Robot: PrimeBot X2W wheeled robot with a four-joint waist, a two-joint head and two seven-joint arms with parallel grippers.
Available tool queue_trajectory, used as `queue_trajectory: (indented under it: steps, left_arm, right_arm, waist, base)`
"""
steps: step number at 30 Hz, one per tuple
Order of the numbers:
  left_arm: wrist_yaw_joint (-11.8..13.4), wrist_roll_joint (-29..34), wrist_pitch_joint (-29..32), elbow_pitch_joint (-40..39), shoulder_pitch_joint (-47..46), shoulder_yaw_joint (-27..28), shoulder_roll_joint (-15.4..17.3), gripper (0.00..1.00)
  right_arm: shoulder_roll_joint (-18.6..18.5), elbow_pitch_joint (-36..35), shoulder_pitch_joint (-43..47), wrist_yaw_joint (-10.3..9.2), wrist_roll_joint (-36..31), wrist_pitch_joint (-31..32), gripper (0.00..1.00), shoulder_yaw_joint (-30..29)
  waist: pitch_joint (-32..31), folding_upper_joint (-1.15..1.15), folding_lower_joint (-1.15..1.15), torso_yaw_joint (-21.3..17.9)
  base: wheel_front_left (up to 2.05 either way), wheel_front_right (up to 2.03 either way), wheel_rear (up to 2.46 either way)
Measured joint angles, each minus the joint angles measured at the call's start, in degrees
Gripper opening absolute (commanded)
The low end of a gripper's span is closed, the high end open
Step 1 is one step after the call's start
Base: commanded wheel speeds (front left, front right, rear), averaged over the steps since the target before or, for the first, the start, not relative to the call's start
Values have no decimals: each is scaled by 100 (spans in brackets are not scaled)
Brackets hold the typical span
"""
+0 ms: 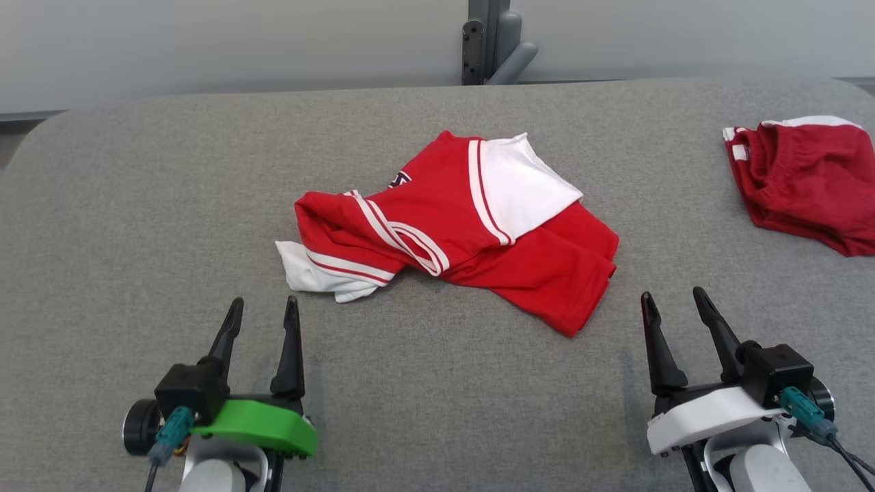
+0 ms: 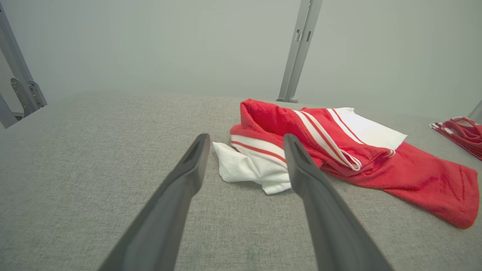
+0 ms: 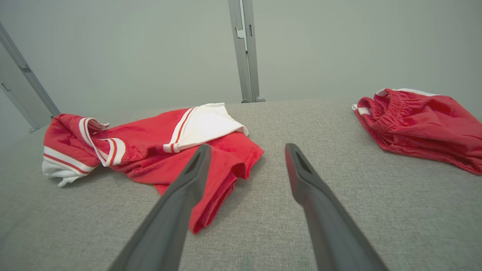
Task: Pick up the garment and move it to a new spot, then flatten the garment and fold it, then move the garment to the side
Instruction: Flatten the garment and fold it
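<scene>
A grey fabric tabletop with rounded far corners stood before a pale wall and a metal post. The crumpled red-and-white garment lay mid-surface, red shorts far right. The left gripper and right gripper hung nearby, fingers spread wide, empty.

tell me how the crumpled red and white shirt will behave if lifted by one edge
The shirt lies in soft folds, so it is probably floppy: lifted by one edge, the rest would likely hang and unfold. Its thin layers suggest it is light. On the textured grey surface, pushing would probably bunch it.
</scene>
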Motion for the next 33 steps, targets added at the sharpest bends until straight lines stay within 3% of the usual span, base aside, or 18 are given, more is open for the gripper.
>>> queue_trajectory:
  steps: [8,20,21,22,23,27,33]
  left_arm:
    - [-119,90,0,683,-966,-113,-4,100]
    - [-183,-281,0,2472,-2154,-29,-10,100]
    - [-183,-281,1,2574,-2223,-16,-9,82]
    - [-185,-288,0,2633,-2286,-3,-10,38]
    - [-209,-318,0,2649,-2338,8,-10,0]
    - [-253,-180,0,2398,-2401,-112,-10,0]
    - [-249,-224,1,1339,-1944,-399,-9,0]
  right_arm:
    - [0,-85,-243,0,-79,10,100,64]
    - [-2,-101,-433,0,-136,16,100,31]
    - [-2,-100,-443,0,-136,16,100,34]
    - [-1,-100,-454,0,-136,16,100,35]
    - [-1,-100,-463,0,-136,16,100,31]
    - [-2,-78,-469,0,-135,15,100,-15]
    - [0,-25,-465,0,-126,0,100,19]
  waist:
    - [393,0,0,-202]
    - [900,0,0,-555]
    - [922,0,0,-573]
    - [941,0,0,-588]
    - [955,0,0,-596]
    - [946,0,0,-552]
    - [810,0,0,-459]
  base:
    - [0,0,0]
    - [0,0,0]
    - [0,0,0]
    - [0,0,0]
    - [0,0,0]
    - [0,0,0]
    - [0,0,0]
